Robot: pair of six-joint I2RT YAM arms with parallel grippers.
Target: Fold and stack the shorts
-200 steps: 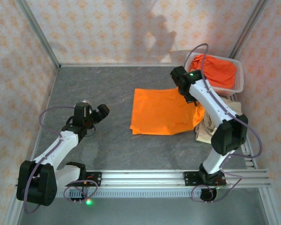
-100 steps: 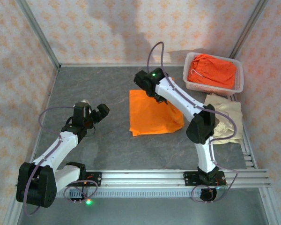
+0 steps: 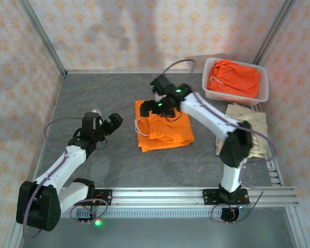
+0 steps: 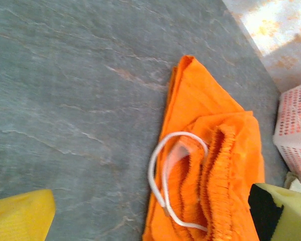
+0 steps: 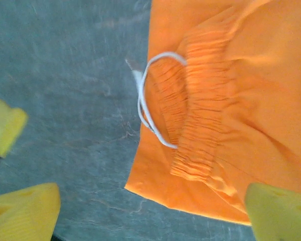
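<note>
Right arm has swept leftward across the table; the right gripper (image 3: 160,106) now sits over the far-left part of the orange shorts (image 3: 165,129), where a second ago it was at their right edge. The shorts, then folded leg over leg and flat, now cover a narrower patch at mid-table, with the gathered waistband (image 5: 200,110) turned over on top and the white drawstring (image 5: 145,110) looping off its left side. In the right wrist view the yellow fingers stand wide apart with nothing between them, so the cloth looks released; whether a finger grazes the fabric is not clear from above. Left gripper (image 3: 109,123) is spread open too, holding nothing, just left of the shorts. Judgement: a further fold is laid, though rumpled at the waistband. A beige pair (image 3: 253,126) lies at the right; another orange pair (image 3: 235,77) waits in the white mesh basket (image 3: 267,88).
</note>
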